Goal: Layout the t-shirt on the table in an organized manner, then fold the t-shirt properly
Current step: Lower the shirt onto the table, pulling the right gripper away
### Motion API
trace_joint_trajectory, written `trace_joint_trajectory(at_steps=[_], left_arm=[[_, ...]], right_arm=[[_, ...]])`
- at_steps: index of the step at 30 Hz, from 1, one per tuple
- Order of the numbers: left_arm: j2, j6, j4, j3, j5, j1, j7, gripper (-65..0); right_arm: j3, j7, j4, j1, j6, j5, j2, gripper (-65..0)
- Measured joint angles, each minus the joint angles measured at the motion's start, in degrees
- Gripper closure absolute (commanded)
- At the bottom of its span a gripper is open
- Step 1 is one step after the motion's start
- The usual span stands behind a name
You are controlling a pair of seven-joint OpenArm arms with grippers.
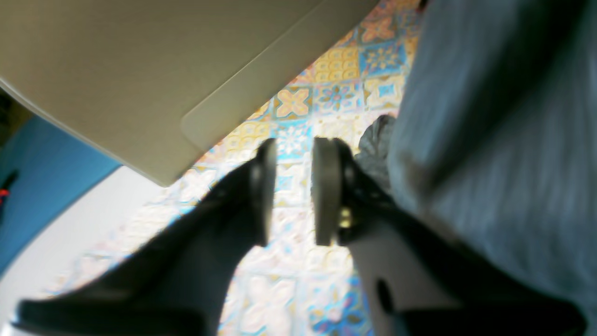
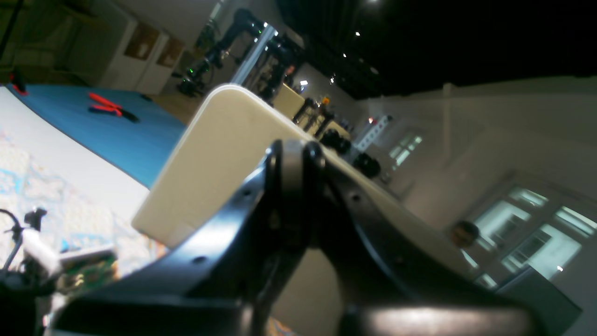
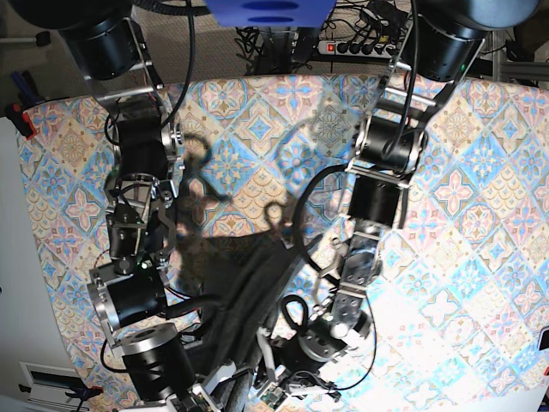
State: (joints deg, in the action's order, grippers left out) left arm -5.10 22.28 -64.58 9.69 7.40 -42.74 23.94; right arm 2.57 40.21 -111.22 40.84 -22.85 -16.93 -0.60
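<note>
Bare table (image 3: 480, 206) open on the left arm's side, t-shirt (image 3: 244, 292) heaped between both arms

**Lighting and picture quality across the three views**

Base view: evenly bright from above; the arms cast dark, soft-edged shadows on the table (image 3: 480, 172), and glare washes out the pattern near the lower right. Focus is crisp. Left wrist view: soft and smeared throughout, the t-shirt (image 1: 503, 140) streaked by motion blur, the tile pattern overexposed to near white low in the frame. Right wrist view: dim and tilted, the ceiling almost black with small point lights, windows glowing at right, straight edges bowed towards the borders.
</note>
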Motion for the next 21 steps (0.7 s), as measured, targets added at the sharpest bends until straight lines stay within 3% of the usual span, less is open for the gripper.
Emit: trace_joint_trajectory(at_steps=[4,9,12,15,19,21], left_arm=[[-2.4,0.8,4.1,0.7,0.2,0.8,0.0,-15.6],[-2.7,10.8,4.3,4.6,0.4,2.8,-0.8,0.0],[-1.4,12.9,3.6,5.7,0.5,7.4,-0.7,0.0],[3.0,17.8,-1.2,9.2,0.5,12.5,3.9,0.0],[6.6,17.0,-10.7,12.2,1.6,21.8,7.8,0.0],[7.4,18.5,-13.6,14.0,0.7,25.7,7.8,0.0]], right_arm=[[0.8,0.3,0.0,-2.2,-0.1,0.0,0.0,0.0],[0.6,0.3,0.2,-3.1,0.0,0.0,0.0,0.0],[-0.7,0.0,0.3,-3.1,-0.4,0.2,0.2,0.0],[-7.2,-0.6,0.3,-4.5,0.0,0.2,0.1,0.0],[-17.3,0.5,0.6,-10.3,0.3,-0.5,0.3,0.0],[-21.7,0.5,0.8,-13.2,0.3,-0.4,0.1,0.0]])
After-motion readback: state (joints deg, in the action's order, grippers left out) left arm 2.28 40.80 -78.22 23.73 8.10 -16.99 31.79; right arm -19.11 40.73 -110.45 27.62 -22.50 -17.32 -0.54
